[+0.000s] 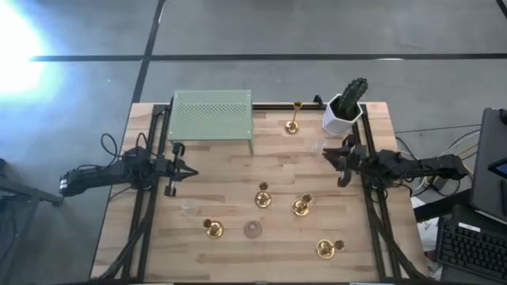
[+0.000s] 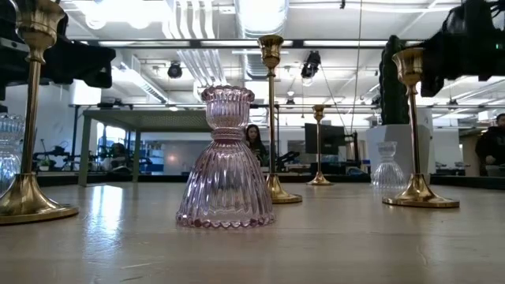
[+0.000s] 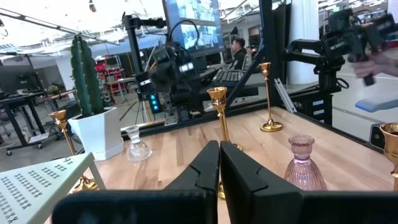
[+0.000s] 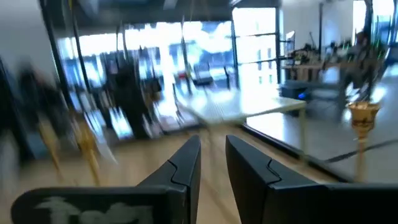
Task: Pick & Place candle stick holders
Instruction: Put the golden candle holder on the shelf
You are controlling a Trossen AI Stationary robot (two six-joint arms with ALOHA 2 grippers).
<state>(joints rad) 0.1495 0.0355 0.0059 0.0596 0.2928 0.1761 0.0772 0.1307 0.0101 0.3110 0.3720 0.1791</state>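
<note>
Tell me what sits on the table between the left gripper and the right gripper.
In the high view, two brass candle holders and a clear glass holder stand roughly between the left gripper and the right gripper; two more brass candle holders stand nearer the front edge.

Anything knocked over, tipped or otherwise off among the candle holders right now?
Nothing stands out. The brass holders and the pink glass holder seen in the low view stand upright on the table; nothing looks tipped or broken.
</note>
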